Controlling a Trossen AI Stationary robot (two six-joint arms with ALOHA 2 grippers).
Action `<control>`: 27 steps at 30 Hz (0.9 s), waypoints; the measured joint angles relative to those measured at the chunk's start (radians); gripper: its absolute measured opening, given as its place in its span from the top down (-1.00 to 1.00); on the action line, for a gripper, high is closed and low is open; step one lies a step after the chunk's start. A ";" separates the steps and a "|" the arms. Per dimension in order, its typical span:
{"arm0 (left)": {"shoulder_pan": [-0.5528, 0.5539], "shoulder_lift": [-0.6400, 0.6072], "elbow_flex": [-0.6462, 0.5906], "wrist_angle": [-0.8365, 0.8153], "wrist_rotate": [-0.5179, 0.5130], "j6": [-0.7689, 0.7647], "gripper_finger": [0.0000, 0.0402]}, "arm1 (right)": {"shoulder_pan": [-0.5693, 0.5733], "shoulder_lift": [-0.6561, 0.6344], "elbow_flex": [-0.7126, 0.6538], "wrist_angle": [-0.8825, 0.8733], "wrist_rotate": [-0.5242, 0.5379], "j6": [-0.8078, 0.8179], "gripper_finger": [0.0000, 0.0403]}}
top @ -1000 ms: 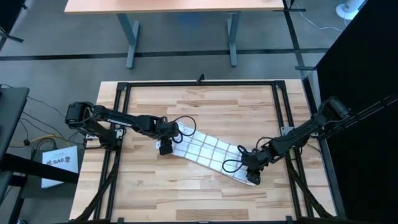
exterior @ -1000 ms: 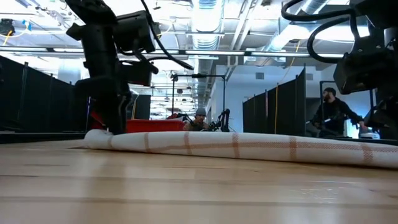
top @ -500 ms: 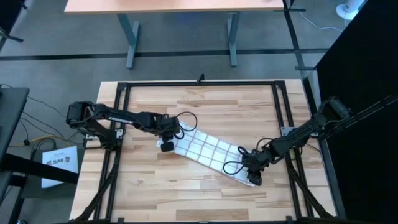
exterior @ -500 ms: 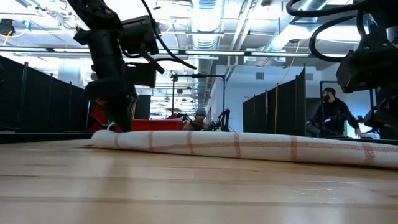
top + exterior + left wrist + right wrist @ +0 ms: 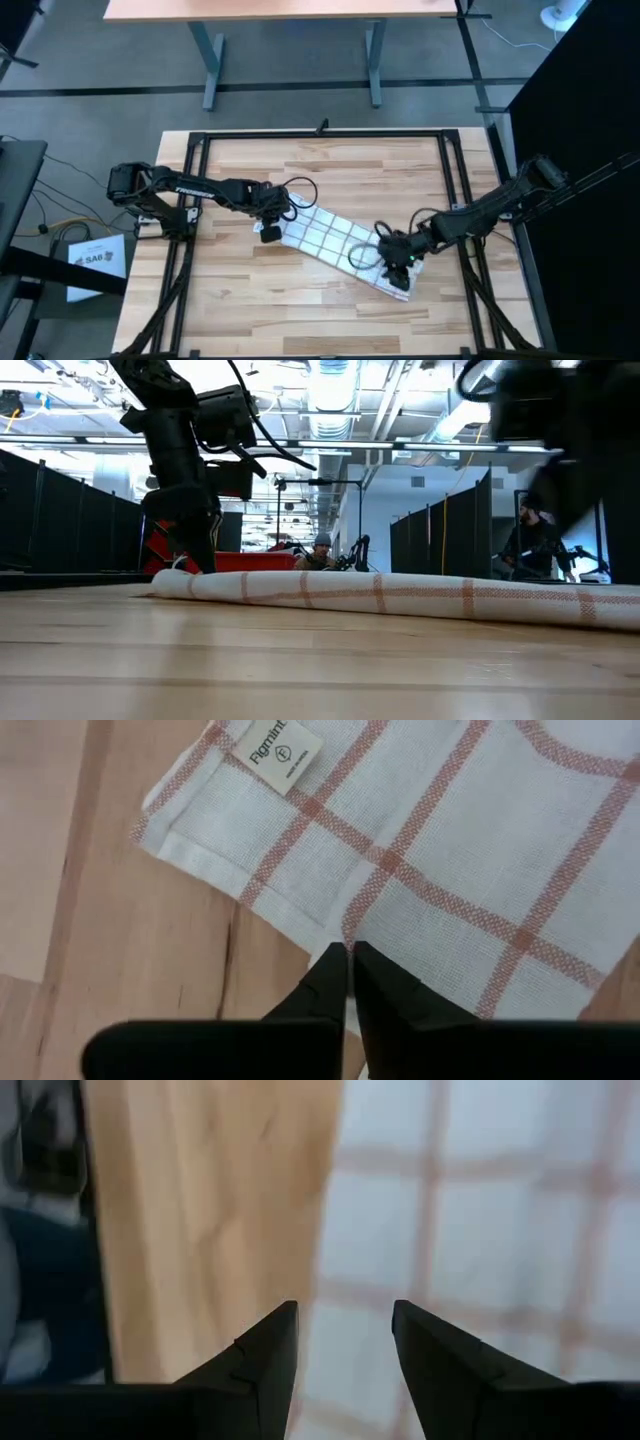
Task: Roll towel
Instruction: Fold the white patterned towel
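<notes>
Wooden table carries the towel, laid flat as a long diagonal strip from left-centre down toward the right, with no container present. Left gripper sits at the strip's left end near the white tag, its fingers pressed together at the hem; whether cloth is pinched between them cannot be told. Right gripper is positioned over the strip's right end, its fingers parted with checked cloth visible beneath them.

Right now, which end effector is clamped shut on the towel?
The left end effector, closed at the edge of the white red-checked cloth towel near its tag corner. The right end effector hangs open over the other end.
</notes>
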 joint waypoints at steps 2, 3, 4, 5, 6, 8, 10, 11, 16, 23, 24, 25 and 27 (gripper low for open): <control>0.000 0.000 0.000 0.002 0.027 -0.005 1.00 | -0.074 0.001 0.008 0.001 0.008 -0.030 0.24; 0.000 0.000 0.000 0.002 0.032 -0.005 1.00 | -0.115 0.001 0.013 0.004 0.009 -0.046 0.24; 0.000 0.000 0.000 0.002 0.036 -0.002 1.00 | -0.157 0.000 0.016 0.009 0.009 -0.065 0.24; 0.000 0.000 0.000 0.002 0.038 0.004 1.00 | -0.198 0.001 0.017 0.001 0.010 -0.082 0.24; 0.000 0.000 0.000 0.002 0.038 0.013 1.00 | -0.236 0.010 0.017 -0.012 0.008 -0.100 0.24; 0.000 0.000 0.000 0.003 0.039 0.032 1.00 | -0.297 0.035 0.016 -0.025 -0.010 -0.130 0.24; 0.000 0.000 0.000 0.003 0.039 0.048 1.00 | -0.314 0.071 0.018 -0.021 -0.036 -0.146 0.24; 0.000 0.000 0.000 0.005 0.040 0.054 1.00 | -0.311 0.092 0.023 -0.018 -0.044 -0.148 0.24; 0.000 0.000 0.000 0.005 0.040 0.065 1.00 | -0.280 0.191 0.038 0.006 -0.051 -0.150 0.24; 0.000 0.000 0.000 0.004 0.040 0.066 1.00 | -0.285 0.300 0.044 0.026 -0.054 -0.172 0.24; 0.000 0.000 0.000 0.004 0.040 0.066 1.00 | -0.286 0.303 0.044 0.036 -0.054 -0.174 0.24; 0.000 0.000 0.000 0.004 0.040 0.066 1.00 | -0.286 0.304 0.043 0.047 -0.054 -0.176 0.24; 0.000 0.000 0.000 0.004 0.040 0.066 1.00 | -0.286 0.299 0.042 0.053 -0.053 -0.177 0.24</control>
